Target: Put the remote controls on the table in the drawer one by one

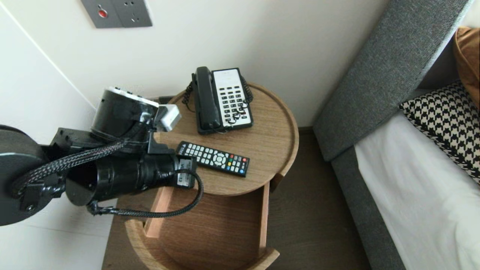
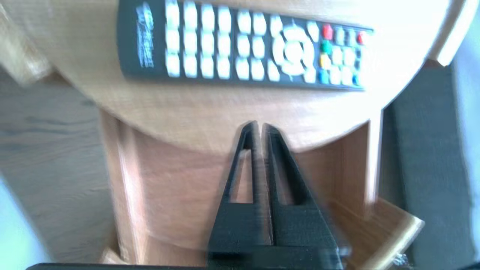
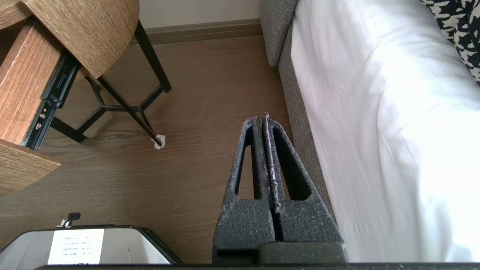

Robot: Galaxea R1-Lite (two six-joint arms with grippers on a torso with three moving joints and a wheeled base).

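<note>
Your left tool (image 2: 258, 125), pinched narrow and empty, hovers above the pulled-out drawer (image 1: 210, 225), facing the remote control (image 1: 213, 158) on the table (image 1: 270, 123), 6 o'clock of the telephone (image 1: 221, 99). Approach phase, I'd say: next you need wider jaws. Your right tool (image 3: 261, 119), closed, idles beside the bed (image 3: 375, 131).

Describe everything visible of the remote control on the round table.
The remote control is a black plastic bar with rows of white keys, a round navigation pad and red, green, yellow and blue buttons at one end. It lies flat, face up, on the wooden table, in front of the telephone. The left tool is apart from it.
</note>
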